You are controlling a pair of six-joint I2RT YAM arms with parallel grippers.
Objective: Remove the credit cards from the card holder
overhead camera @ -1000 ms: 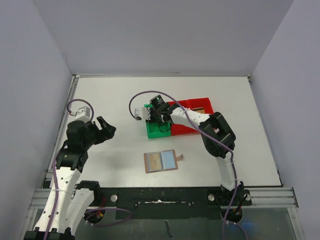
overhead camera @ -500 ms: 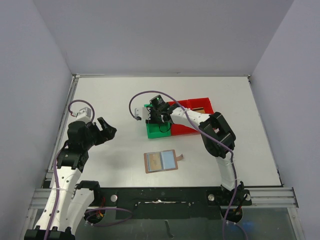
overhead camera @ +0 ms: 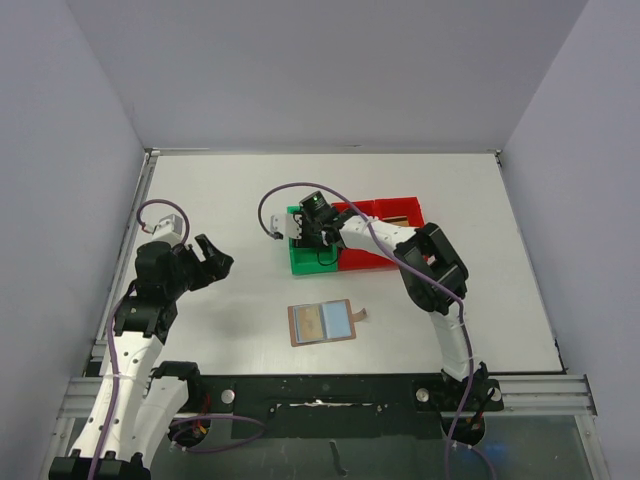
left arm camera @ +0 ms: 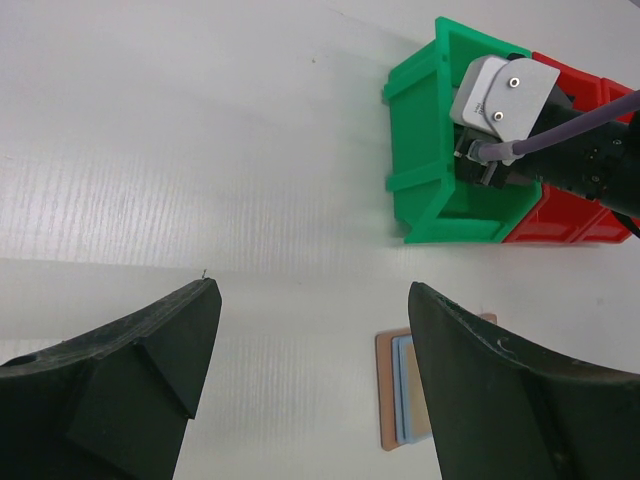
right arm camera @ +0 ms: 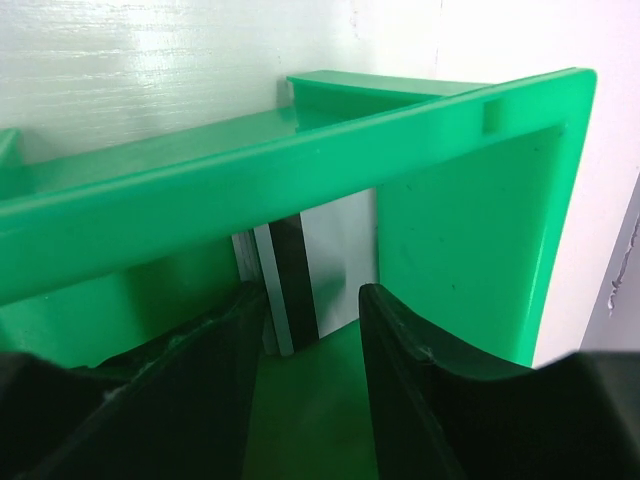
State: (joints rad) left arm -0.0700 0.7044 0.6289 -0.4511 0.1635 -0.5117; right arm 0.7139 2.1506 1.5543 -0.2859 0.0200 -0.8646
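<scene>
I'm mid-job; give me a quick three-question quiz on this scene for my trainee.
1. True or false: the card holder lies open on the table.
2. Where does the right gripper reach? A. card holder B. green bin C. neither
3. What does the left gripper hold?
Key: 1 true; 2 B; 3 nothing, its jaws are open.

Bright, even light casts soft shadows; focus is sharp.
</scene>
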